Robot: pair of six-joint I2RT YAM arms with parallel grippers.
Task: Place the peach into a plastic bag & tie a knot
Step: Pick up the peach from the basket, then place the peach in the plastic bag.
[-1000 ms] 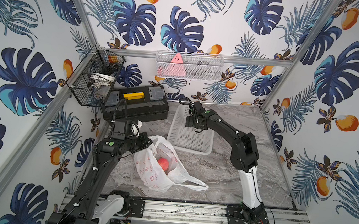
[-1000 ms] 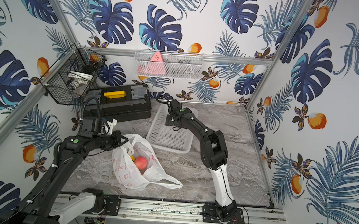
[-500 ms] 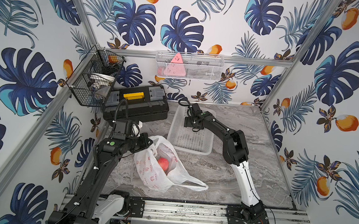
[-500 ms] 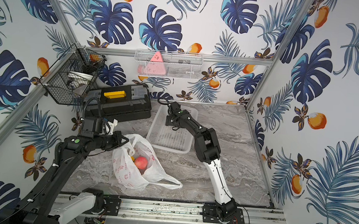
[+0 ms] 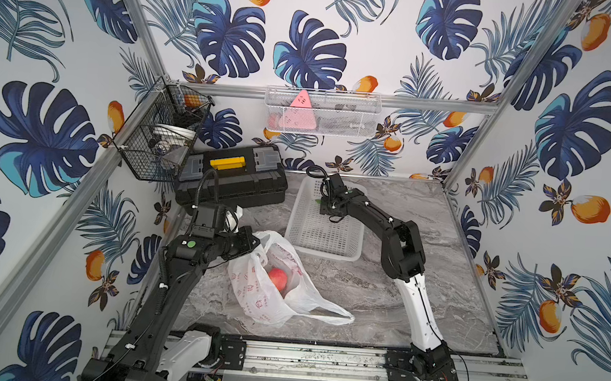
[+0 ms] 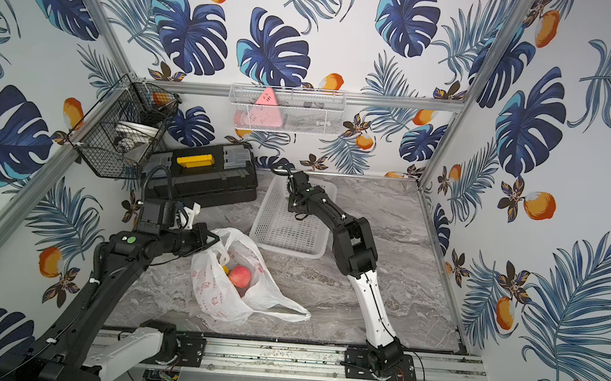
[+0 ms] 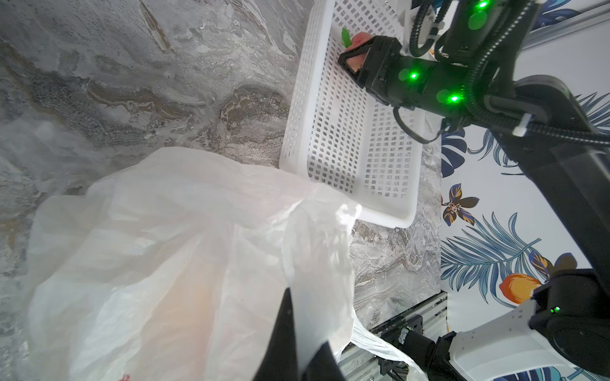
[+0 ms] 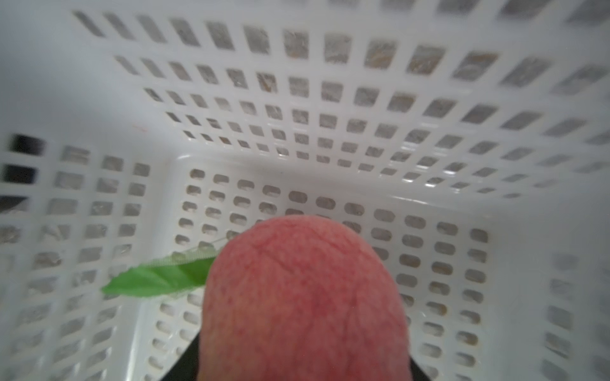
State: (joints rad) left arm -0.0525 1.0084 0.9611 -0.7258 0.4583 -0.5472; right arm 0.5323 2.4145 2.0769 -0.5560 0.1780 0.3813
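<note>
Right gripper [image 7: 348, 56] reaches down into the far end of the white basket [image 5: 315, 232], which sits on the marble table [image 5: 437, 281] beside the black toolbox [image 5: 231, 182]. The peach [image 8: 303, 297] lies right between its fingers: in the right wrist view the pink fruit fills the space in front of the camera, with a dark finger close on either side. A green leaf [image 8: 158, 280] sticks out from the peach over the basket floor. The jaws stand partly closed around the fruit, but whether they already press on it cannot be told. In the left wrist view the peach [image 7: 358, 39] shows only as a small pink patch behind the finger frame, inside the basket near its far wall.

The left gripper [image 7: 303, 323] is pressed together on the thin film at the rim of the plastic bag [image 5: 252, 294], holding that edge lifted so the mouth gapes. In both top views the bag sits on the table just in front of the basket, well apart from the peach and the right gripper. A red fruit [image 6: 240, 276] rests inside the bag. One handle loop [image 5: 325, 312] lies loose and flat on the table, trailing away from the left gripper.
</note>
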